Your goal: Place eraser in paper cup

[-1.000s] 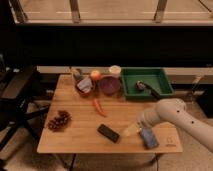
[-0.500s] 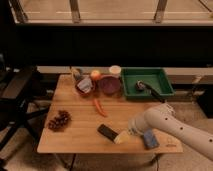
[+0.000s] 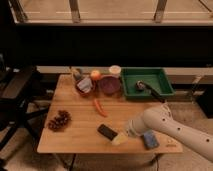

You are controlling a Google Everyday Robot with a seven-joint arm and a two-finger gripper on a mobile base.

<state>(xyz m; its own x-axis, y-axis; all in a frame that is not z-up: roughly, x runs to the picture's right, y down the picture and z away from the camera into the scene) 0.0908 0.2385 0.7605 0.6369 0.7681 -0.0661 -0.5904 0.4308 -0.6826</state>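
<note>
The black eraser lies flat on the wooden table near its front edge. My gripper is low over the table just right of the eraser, almost touching its right end; it is at the end of my white arm that comes in from the right. The pale paper cup stands at the back of the table, between an orange fruit and the green tray, well away from the gripper.
A dark purple bowl sits in front of the cup, with a second bowl holding a packet, an orange fruit, a green tray, a red chili, grapes, and a blue pad. A black chair stands at left.
My arm has swung further left and down, bringing the gripper from between the eraser and the blue pad to right beside the eraser. The eraser has not moved.
</note>
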